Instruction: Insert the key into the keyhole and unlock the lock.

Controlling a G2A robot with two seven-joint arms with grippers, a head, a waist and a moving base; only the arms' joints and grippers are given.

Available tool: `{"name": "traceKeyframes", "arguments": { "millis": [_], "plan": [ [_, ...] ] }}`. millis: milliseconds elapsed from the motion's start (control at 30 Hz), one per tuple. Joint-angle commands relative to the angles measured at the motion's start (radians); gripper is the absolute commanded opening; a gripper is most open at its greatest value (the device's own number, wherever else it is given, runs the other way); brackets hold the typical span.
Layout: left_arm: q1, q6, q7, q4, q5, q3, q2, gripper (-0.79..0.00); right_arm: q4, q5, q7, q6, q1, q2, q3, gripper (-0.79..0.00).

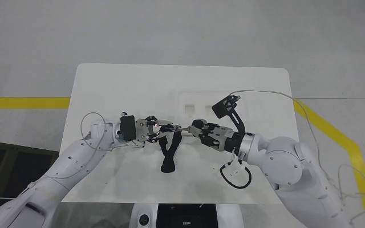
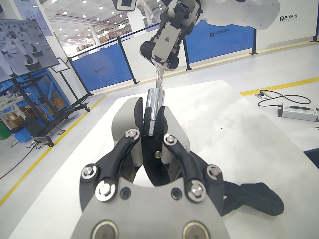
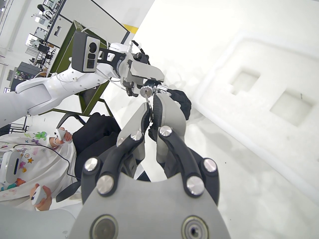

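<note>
My left gripper is shut on a chrome cylinder lock, held above the middle of the white table. A black strap hangs from the lock down to the table. Facing it, my right gripper is shut on the head of a silver key. The key's blade points at the lock's keyhole end and its tip meets it; how deep it sits I cannot tell. In the top view the left gripper and right gripper stand tip to tip, the key between them.
A white foam tray with two square recesses lies on the table just behind the grippers. Both arms come in from the table's front edge, one from each side. A cable loops over the right arm.
</note>
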Motion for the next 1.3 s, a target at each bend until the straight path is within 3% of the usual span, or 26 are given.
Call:
{"name": "traceKeyframes", "arguments": {
  "millis": [0,1267],
  "plan": [
    [0.0,0.0,0.0,0.0,0.0,0.0,0.0,-0.785,0.002,-0.001,-0.003,0.003,0.002,-0.001,-0.002,-0.785],
    [0.0,0.0,0.0,0.0,0.0,0.0,0.0,-0.785,0.01,-0.04,0.072,0.094,0.076,-0.018,-0.055,-0.785]
  ]
}}
